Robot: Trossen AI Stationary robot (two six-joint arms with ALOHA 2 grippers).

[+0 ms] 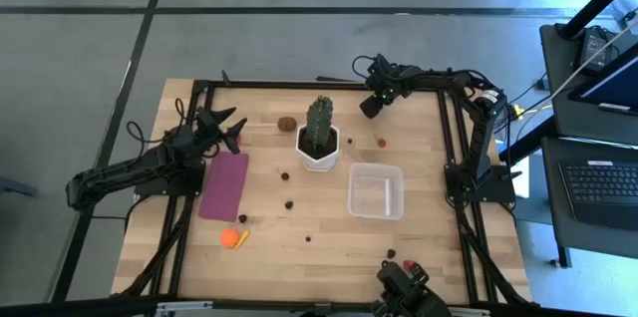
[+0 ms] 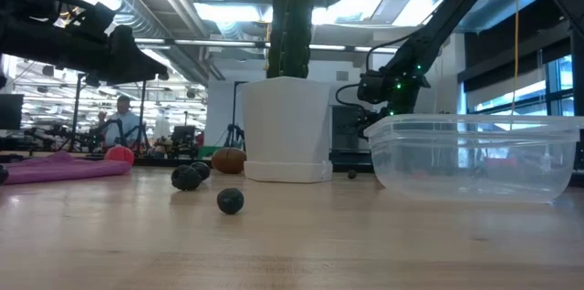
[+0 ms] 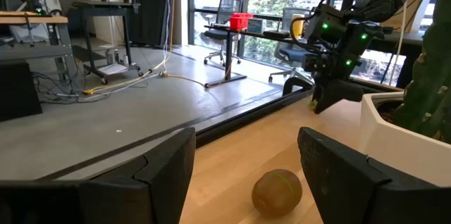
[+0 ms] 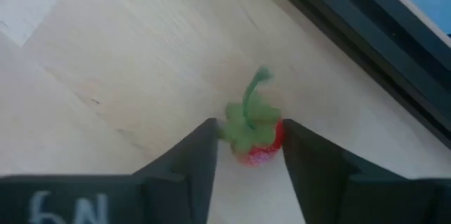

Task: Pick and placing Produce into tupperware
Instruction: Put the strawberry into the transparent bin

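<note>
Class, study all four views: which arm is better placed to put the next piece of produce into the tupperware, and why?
Right. The right gripper is already closing on a small red strawberry. The left gripper is open, with the brown kiwi unheld ahead of it, farther from the tupperware.

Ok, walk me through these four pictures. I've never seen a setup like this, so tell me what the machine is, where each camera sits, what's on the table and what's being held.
This is a two-armed robot at a wooden table. One picture looks straight down, one looks level across the tabletop, and one camera rides on each wrist.

On the table stand a cactus in a white pot, a clear tupperware with nothing visible in it, and a purple mat. Tiny toy produce lies scattered: dark berries, an orange piece and a brown kiwi.

The left gripper is open, with the kiwi just ahead of its fingers. The right gripper, near the table's far edge, has a red strawberry between its fingers and is closing on it.
</note>
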